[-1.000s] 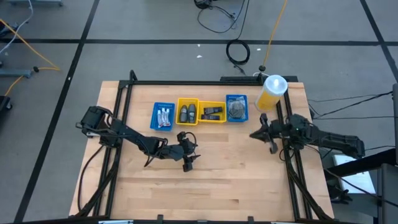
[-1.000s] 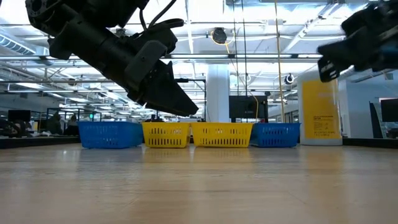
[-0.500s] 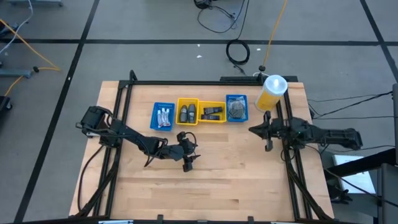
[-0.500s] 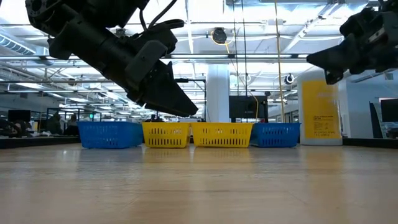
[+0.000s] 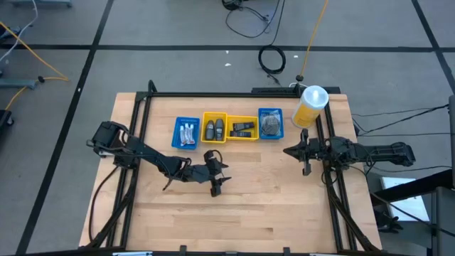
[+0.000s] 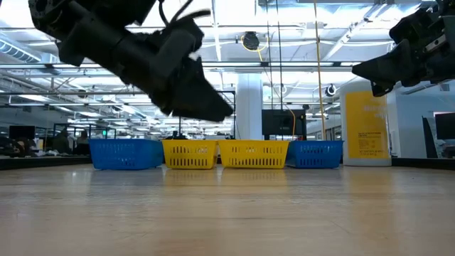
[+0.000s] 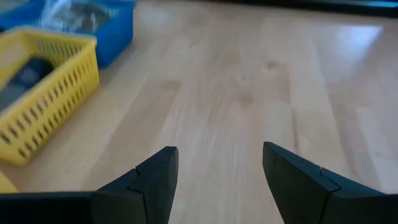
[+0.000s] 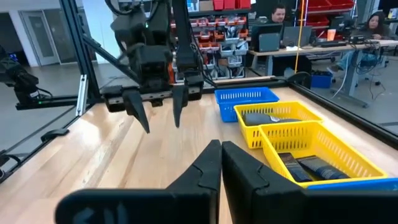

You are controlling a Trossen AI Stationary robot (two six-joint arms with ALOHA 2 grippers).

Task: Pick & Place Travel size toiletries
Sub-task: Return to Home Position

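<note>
1. While both arms hung over the pale wooden table [image 5: 270, 206], the travel size toiletries all lay in a row of four small plastic baskets along its far side.
2. The small white-silver tubes [image 5: 188, 133] were in the left blue mesh basket [image 5: 176, 134].
3. The small dark bottles [image 5: 215, 130] sat in the first yellow mesh basket [image 5: 205, 122], and the black flat packets [image 5: 243, 129] in the second yellow mesh basket [image 5: 242, 118] touching it.
4. The grey round discs in clear wrap [image 5: 270, 126] filled the right blue mesh basket [image 5: 270, 110].
5. The left gripper [image 5: 217, 178] hovered above the table just in front of the yellow baskets, its jaws spread wide and holding nothing.
6. The right gripper [image 5: 290, 151] was near the table's right edge, beside the right blue basket, with its jaws pressed together and empty.
7. A tall yellow bottle with a white cap [image 5: 311, 105] stood at the far right corner, apart from the baskets.
</note>
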